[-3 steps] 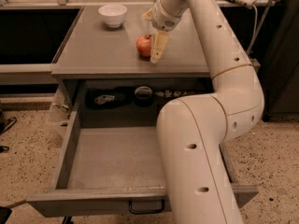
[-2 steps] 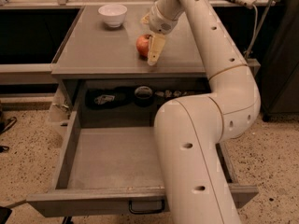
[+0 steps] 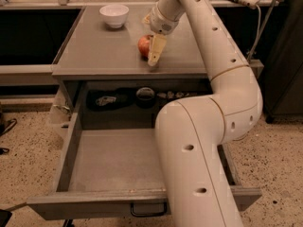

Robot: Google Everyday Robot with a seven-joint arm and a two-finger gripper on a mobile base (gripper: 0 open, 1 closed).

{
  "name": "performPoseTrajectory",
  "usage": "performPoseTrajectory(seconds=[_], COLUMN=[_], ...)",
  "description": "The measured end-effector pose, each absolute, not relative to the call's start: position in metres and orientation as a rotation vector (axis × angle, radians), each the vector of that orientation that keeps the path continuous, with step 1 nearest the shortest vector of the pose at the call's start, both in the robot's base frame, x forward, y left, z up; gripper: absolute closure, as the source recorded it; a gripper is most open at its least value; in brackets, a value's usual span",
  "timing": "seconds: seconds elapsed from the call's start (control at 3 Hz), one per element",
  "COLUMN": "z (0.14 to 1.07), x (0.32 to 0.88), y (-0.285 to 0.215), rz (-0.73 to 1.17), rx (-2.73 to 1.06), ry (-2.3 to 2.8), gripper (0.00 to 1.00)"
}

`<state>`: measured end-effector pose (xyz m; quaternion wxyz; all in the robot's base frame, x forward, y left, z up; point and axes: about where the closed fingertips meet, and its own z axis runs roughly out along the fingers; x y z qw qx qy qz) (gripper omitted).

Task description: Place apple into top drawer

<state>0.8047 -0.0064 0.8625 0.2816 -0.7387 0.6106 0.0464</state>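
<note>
Camera view, single entry.

1. Bench (image 3: 102,51): grey flat top, seen from above and in front. Carried on it are the bowl and the apple, well apart from each other.
2. Bowl (image 3: 114,15): white, upright, set toward the far left of the bench top.
3. Apple (image 3: 143,46): red-orange, set on the bench top near its middle, toward the front edge. It is not in the drawer.
4. Pincer (image 3: 152,52): cream-coloured, pointed downward, placed right against the apple's right side and partly covering it. It is open, not clenched on the apple.
5. Arm (image 3: 213,108): white, thick, jointed. It is seen rising from the lower foreground, bending at the right and reaching back over the bench to the pincer. The drawer's right part is hidden by it.
6. Top drawer (image 3: 113,160): grey metal, pulled fully out below the bench top. A bare flat bottom and low side walls are shown.
7. Handle (image 3: 148,211): small, dark, fixed on the drawer's front.
8. Recess (image 3: 123,115) behind the drawer: several dark items are lodged there; their kind cannot be made out.
9. Floor (image 3: 23,141): speckled, light.
</note>
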Motion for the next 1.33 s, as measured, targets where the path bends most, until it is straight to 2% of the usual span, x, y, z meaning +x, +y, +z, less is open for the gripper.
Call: performPoseTrajectory(seconds=[1.0,1.33], z=[0.861,0.861], x=[0.815,0.816], y=[-0.025,-0.025], rz=[0.061,0.061], rx=[-1.902,-1.901], ry=[1.751,1.751], gripper=[0.00,0.19])
